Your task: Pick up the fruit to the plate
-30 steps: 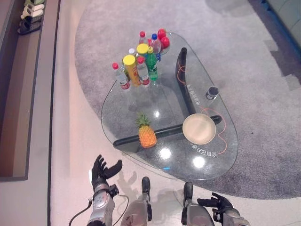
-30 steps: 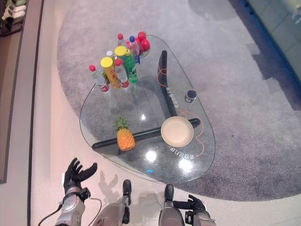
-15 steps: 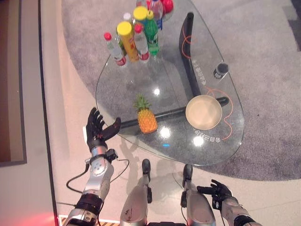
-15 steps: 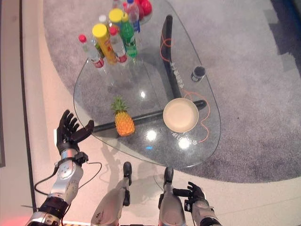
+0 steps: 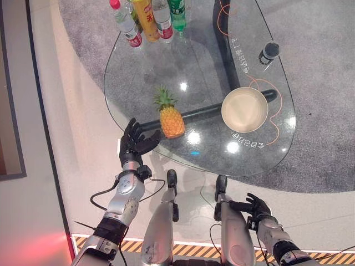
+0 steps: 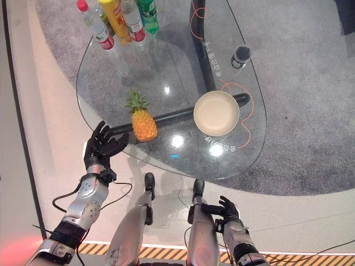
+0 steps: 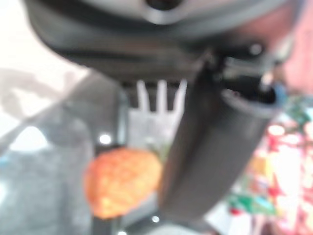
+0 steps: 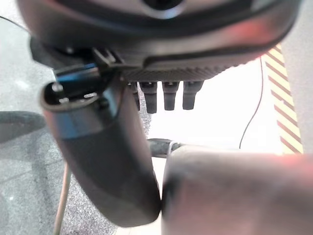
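Now we see the pineapple (image 5: pixel 169 118) on its side on the glass table (image 5: pixel 138 72), well left of the empty plate (image 5: pixel 244 109). Our left hand (image 5: pixel 134 145) hovers beside it, fingers spread, holding nothing. Our right hand (image 5: pixel 256 206) hangs low, relaxed and empty.

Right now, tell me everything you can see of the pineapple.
The pineapple is orange-yellow with a scaly-looking body and a spiky green crown at its far end. It looks whole. It sits on the glass table near the left front edge, over the dark bar of the table's base, left of the plate and apart from it. The open left hand is close beside it, by the table's edge, its thumb reaching toward the fruit; contact cannot be told.
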You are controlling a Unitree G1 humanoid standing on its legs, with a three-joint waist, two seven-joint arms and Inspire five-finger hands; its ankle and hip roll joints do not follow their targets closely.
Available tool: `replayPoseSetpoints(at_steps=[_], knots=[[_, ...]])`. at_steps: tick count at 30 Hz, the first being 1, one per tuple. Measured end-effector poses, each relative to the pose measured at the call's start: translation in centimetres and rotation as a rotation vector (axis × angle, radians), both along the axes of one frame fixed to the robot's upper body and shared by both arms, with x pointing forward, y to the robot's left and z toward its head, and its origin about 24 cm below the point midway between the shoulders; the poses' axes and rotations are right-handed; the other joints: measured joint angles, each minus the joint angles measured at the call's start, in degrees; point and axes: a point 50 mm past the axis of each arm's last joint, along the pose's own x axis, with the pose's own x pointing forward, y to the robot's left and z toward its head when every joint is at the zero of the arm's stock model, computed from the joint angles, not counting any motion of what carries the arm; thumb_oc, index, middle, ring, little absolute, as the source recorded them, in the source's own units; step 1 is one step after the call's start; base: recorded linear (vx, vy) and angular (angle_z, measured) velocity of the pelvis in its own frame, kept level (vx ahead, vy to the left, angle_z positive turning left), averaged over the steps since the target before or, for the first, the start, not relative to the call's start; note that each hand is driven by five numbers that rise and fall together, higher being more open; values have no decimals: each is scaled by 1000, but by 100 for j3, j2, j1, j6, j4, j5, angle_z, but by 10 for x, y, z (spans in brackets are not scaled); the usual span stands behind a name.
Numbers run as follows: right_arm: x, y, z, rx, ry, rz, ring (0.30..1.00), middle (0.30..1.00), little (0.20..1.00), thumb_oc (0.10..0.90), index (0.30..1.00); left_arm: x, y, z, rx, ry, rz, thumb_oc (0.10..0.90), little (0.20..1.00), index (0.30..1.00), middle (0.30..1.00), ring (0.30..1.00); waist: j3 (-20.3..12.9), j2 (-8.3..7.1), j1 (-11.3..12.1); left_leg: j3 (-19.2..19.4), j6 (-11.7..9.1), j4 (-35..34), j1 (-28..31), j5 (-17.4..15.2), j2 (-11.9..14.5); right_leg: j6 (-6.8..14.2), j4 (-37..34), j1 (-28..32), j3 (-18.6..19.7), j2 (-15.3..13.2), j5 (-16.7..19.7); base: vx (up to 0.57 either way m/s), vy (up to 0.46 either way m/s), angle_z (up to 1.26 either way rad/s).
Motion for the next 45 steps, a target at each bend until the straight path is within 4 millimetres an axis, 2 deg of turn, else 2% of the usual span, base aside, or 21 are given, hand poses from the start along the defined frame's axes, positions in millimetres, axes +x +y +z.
replayPoseSetpoints(at_steps=[9,20,30,36,40,45], knots=[[13,0,11,-8,-50,0,900,900,900,800,900,-1,-10,10,-101,-20,-53,800,900,900,900,900,0,-7,-13,11,5,204,-379,11,-57,-23,567,-562,109,-81,-173,0,0,0],[20,6,17,-1,-89,20,900,900,900,800,900,6,-15,25,-188,-100,-127,800,900,900,900,900,-1,-11,-255,124,6,274,-574,10,-46,-40,689,-850,237,-58,-176,12,5,-5],[26,8,22,6,-112,24,900,900,900,800,900,10,-20,41,-216,-167,-165,800,900,900,900,900,-1,-11,-295,132,0,291,-698,15,-50,-41,782,-1047,300,-59,-180,3,-3,-3],[27,8,22,3,-115,25,900,900,900,800,900,13,-21,43,-213,-168,-163,800,900,900,900,900,-1,-12,-307,143,1,307,-738,14,-49,-41,812,-1103,322,-60,-180,0,0,0],[32,9,26,-5,-128,33,900,900,900,800,900,24,-17,47,-140,-141,-86,800,900,900,900,900,-2,-14,-314,155,3,384,-898,12,-46,-46,876,-1267,352,-53,-182,1,-1,-1],[37,12,30,-7,-141,47,900,900,900,800,900,37,5,47,65,-57,75,800,900,900,900,900,-6,-25,-337,274,24,398,-993,-2,-20,-63,873,-1434,464,-14,-130,7,-3,-11]])
